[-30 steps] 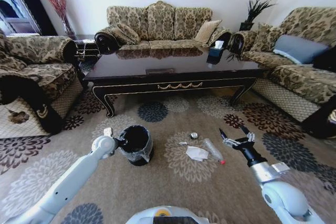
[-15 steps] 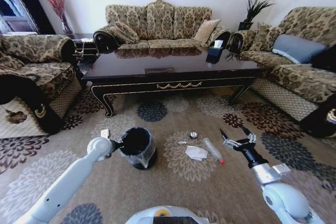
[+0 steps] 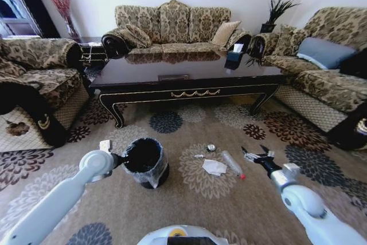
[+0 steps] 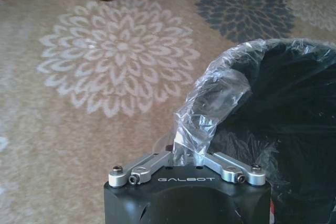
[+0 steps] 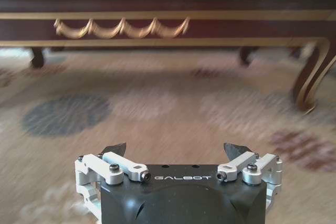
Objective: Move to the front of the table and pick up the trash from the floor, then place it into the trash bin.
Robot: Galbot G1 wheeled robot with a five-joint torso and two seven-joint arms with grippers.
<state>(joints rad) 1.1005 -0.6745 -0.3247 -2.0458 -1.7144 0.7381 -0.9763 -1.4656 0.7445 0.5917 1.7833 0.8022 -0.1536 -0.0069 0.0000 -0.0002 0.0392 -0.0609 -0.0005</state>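
Nearest the robot, the left gripper (image 3: 118, 159) pinches the rim and folded clear liner of the trash bin (image 3: 144, 162), fingers pressed together on the plastic (the left wrist view shows the liner bunched at the gripper (image 4: 185, 153)). The bin is lifted slightly off the floor (image 3: 189, 205). To the right, the right gripper (image 3: 256, 155) hovers low with its fingers spread wide and nothing between them. Between bin and right gripper lies the trash: a white tissue (image 3: 215, 167), a clear bottle (image 3: 233, 164), a silver ball (image 3: 211, 148). Beyond them stands the table (image 3: 189, 78).
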